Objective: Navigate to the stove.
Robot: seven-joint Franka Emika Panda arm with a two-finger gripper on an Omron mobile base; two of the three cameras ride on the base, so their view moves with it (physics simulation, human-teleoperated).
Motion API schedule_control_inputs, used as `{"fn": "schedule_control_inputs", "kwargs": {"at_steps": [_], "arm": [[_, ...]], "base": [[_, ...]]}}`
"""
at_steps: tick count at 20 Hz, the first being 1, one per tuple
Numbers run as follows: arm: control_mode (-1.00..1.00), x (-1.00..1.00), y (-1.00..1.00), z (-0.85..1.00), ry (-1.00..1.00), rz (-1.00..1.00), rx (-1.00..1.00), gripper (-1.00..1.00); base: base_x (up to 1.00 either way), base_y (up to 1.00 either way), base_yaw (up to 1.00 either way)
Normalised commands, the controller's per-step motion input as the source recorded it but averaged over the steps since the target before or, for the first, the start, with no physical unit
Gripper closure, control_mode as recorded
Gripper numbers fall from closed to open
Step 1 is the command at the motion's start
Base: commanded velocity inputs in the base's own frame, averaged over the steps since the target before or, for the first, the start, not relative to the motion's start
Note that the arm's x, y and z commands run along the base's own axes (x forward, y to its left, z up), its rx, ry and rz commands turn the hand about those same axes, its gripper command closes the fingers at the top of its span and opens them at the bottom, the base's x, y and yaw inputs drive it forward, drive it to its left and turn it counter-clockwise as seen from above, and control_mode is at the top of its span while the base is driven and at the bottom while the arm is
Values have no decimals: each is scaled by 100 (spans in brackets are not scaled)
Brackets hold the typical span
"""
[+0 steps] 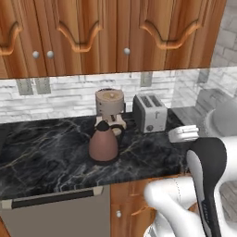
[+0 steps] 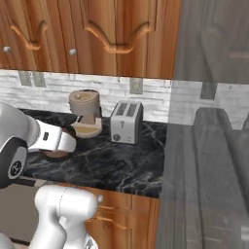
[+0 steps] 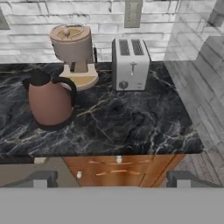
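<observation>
The stove is out of view. In front of me runs a black marble counter (image 1: 51, 157) under wooden wall cabinets (image 1: 92, 32). My gripper (image 3: 111, 179) hangs in front of the counter's front edge. Its two dark fingertips (image 3: 43, 178) stand far apart, open, with nothing between them. The white hand (image 1: 183, 134) shows at the right of the counter in the left base view, and at the left in the right base view (image 2: 56, 139).
A brown kettle (image 3: 49, 101) stands on the counter, with a beige coffee machine (image 3: 73, 52) behind it and a silver toaster (image 3: 130, 62) to its right. A grey appliance front with a bar handle (image 1: 53, 196) sits below. A tall grey wall (image 2: 209, 146) closes the right side.
</observation>
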Motion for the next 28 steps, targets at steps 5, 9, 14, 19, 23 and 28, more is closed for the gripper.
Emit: {"fn": "schedule_control_inputs", "kwargs": {"at_steps": [5,9,14,19,23,28], "arm": [[100,0,0,0,0,0,0,-100],[100,0,0,0,0,0,0,-100],[100,0,0,0,0,0,0,-100],[100,0,0,0,0,0,0,-100],[100,0,0,0,0,0,0,-100],[100,0,0,0,0,0,0,-100]], "base": [[-50,93,46],[-9,97,69],[0,100,67],[3,100,60],[11,100,56],[65,100,36]]}}
